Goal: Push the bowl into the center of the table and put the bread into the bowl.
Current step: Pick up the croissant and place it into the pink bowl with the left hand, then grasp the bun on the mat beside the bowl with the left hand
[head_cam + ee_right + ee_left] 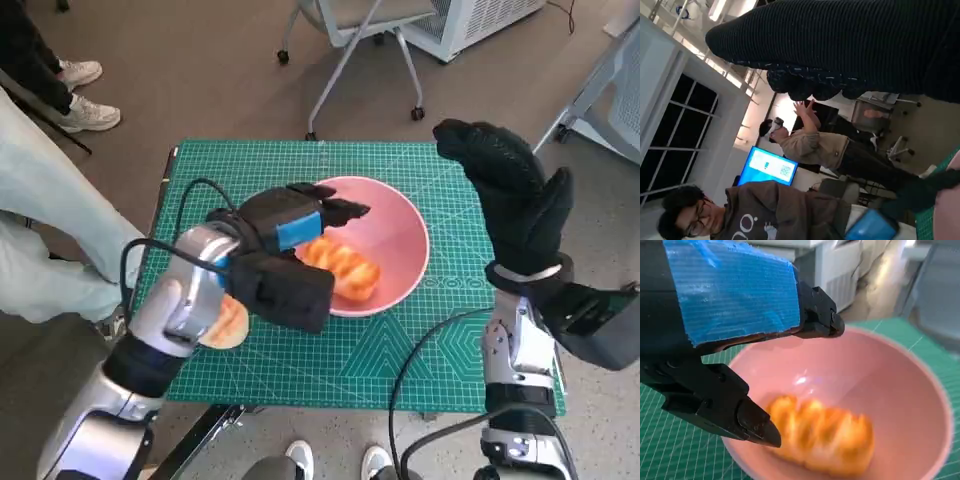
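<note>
Looking at where we stand: bread [345,266] already lies inside the bowl [400,225], on its floor toward the near-left wall, long axis running from far-left to near-right of the table. Bowl sits roughly mid-table on the green cutting mat [420,350], a bit toward the far edge, so we judge both steps essentially done. Our left hand [285,235] hovers over the bowl's left rim, fingers [752,422] parted and holding nothing; bread is just below and to the right of the fingertips, not touching them as far as the left wrist view shows. So the coming move for us is likely a plain retreat up and left, away from the rim; main risk we see is clipping the rim and nudging the bowl. Our right hand [510,190] is raised near the table's right edge, well apart from the bowl, glove fingers loosely spread, nothing in it. Left is clearly the nearer hand. Materials: bowl is smooth glossy pink, round, shallow-walled, looks like hard plastic or ceramic, would slide easily on the mat. Bread is a golden ridged oblong, probably soft. Mat is matte, gridded. A pale flat round thing [228,325] lies near the near-left corner, partly under our left forearm; can't tell what it is. A person's legs [50,215] show past the left edge.
</note>
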`<state>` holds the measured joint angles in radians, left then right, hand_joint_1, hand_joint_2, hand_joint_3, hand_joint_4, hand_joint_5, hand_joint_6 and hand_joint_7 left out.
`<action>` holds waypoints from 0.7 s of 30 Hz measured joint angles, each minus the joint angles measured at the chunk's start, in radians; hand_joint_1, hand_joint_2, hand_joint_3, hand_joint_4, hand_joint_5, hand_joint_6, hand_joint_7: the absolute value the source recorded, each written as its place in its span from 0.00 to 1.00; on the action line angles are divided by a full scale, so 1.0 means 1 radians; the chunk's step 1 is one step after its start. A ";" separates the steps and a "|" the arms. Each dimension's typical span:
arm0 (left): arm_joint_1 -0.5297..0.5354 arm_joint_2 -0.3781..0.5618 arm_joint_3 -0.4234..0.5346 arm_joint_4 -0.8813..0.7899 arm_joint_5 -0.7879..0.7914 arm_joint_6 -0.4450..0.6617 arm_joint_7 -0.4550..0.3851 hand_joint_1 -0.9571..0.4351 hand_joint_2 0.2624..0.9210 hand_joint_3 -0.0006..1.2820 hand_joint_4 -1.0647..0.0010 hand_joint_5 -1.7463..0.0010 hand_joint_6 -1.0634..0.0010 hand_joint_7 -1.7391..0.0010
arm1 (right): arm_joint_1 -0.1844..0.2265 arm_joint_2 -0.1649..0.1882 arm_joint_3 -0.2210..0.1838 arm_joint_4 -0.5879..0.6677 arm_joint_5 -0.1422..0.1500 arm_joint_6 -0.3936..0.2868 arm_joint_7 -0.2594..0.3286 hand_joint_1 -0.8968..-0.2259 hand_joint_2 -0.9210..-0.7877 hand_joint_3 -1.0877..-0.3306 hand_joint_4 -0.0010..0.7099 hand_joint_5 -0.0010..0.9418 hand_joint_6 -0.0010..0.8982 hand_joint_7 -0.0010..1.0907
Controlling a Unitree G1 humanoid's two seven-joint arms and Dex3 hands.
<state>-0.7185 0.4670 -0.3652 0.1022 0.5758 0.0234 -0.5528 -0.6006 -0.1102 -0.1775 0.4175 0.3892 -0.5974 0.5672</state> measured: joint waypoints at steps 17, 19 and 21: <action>0.244 0.241 0.336 -0.394 -0.150 0.022 -0.081 0.57 0.72 0.00 0.88 1.00 0.75 0.99 | 0.001 0.004 0.014 -0.004 -0.004 -0.003 -0.012 0.37 0.00 0.47 0.27 0.00 0.05 0.50; 0.280 0.270 0.375 -0.423 -0.159 0.022 -0.086 0.57 0.71 0.00 0.88 1.00 0.75 0.99 | 0.001 0.004 0.016 -0.004 -0.004 -0.003 -0.012 0.37 0.00 0.47 0.27 0.00 0.05 0.50; 0.318 0.295 0.411 -0.450 -0.163 0.023 -0.092 0.57 0.70 0.00 0.88 1.00 0.74 0.99 | 0.000 0.004 0.016 -0.004 -0.003 -0.003 -0.012 0.37 0.00 0.48 0.27 0.00 0.05 0.50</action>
<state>-0.4007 0.7619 0.0457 -0.3483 0.4124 0.0461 -0.6447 -0.6003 -0.1059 -0.1612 0.4137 0.3858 -0.6004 0.5552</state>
